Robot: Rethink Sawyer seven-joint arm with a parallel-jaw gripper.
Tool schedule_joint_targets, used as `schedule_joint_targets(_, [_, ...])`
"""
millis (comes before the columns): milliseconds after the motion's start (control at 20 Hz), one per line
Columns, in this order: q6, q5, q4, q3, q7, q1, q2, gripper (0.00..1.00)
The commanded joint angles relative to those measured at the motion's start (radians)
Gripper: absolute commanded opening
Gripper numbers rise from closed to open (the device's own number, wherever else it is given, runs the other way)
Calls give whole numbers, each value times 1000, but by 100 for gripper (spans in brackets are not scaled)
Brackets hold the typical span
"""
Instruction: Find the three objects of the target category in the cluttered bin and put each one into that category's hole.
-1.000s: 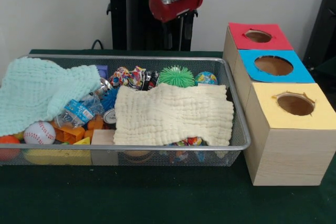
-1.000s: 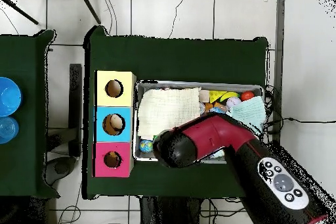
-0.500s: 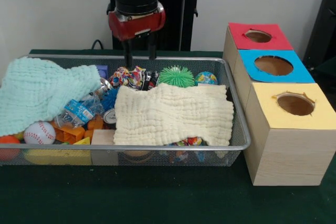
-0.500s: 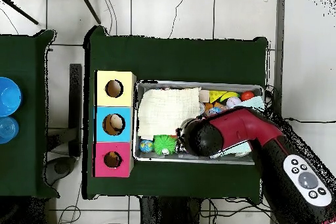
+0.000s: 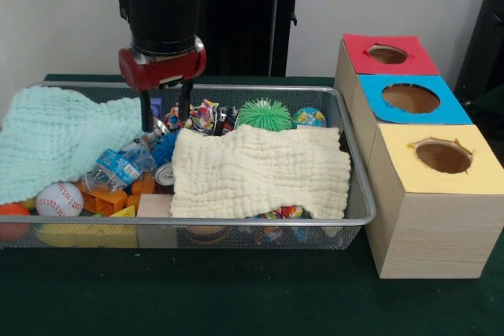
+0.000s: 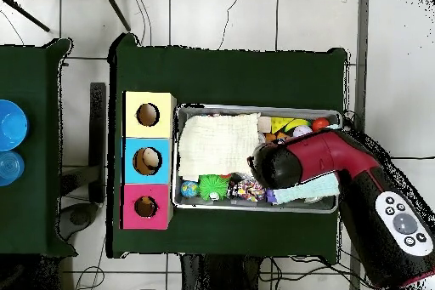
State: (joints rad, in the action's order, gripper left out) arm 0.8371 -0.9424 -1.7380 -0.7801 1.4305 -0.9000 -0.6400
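Observation:
The wire mesh bin [image 5: 358, 194] [image 6: 255, 207] is full of clutter. A cream cloth [image 5: 260, 171] [image 6: 217, 142] covers its right half in the front view and a mint cloth [image 5: 63, 135] covers its left. My gripper [image 5: 164, 112] hangs open and empty over the back of the bin, its fingers [image 5: 146, 112] just above a crumpled wrapper and a blue spiky toy [image 5: 164, 147]. In the overhead view the arm [image 6: 293, 163] hides the gripper. The red-faced box with its hole [image 5: 387, 53] [image 6: 145, 207] stands beside the bin.
Blue-faced [image 5: 410, 97] and yellow-faced [image 5: 442, 156] boxes stand in line with the red one. In the bin lie a green spiky ball [image 5: 264, 113], a multicoloured toy [image 5: 197, 114], a patterned ball [image 5: 309, 117], a baseball [image 5: 59, 199], a can [image 5: 164, 175] and orange blocks [image 5: 110, 198].
The arm has swung from the middle of the back of the bin to the left in the front view and come down lower over the clutter.

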Motion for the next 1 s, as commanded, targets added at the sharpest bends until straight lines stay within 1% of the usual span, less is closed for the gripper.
schedule_joint_targets(50, [178, -204, 145, 112, -431, 51, 32, 100])
schedule_joint_targets(300, [188, -284, 200, 156, -455, 86, 42, 100])
schedule_joint_targets(450, [197, -313, 229, 183, -458, 109, 60, 100])
schedule_joint_targets(600, [228, -303, 265, 205, -457, 135, 104, 100])
schedule_joint_targets(850, [330, -281, 341, 256, -469, 188, 196, 100])
schedule_joint_targets(1000, [399, -291, 404, 288, -487, 229, 251, 100])
